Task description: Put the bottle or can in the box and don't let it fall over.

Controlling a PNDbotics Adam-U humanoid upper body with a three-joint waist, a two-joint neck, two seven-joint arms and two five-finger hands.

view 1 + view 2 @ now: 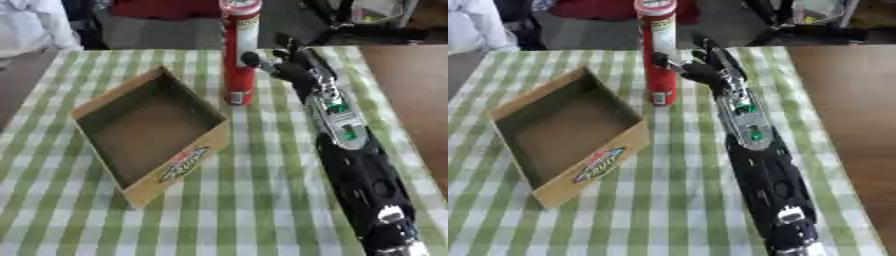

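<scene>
Right hand beside the upright red can, open box to its left.

The right hand (293,67) reaches in along its black and silver arm (350,145) from the lower right, its fingers (289,45) mostly spread and straight, its thumb (254,59) in front of the tall red can (239,50); no finger curls round it. The can stands upright on the worktop (262,200), which wears a green and white checked cloth, near the far edge and just right of the cardboard box (179,165). The box lies open and empty, turned askew, with a colourful logo (184,165) on its near outer wall. The left hand shows in neither view.
</scene>
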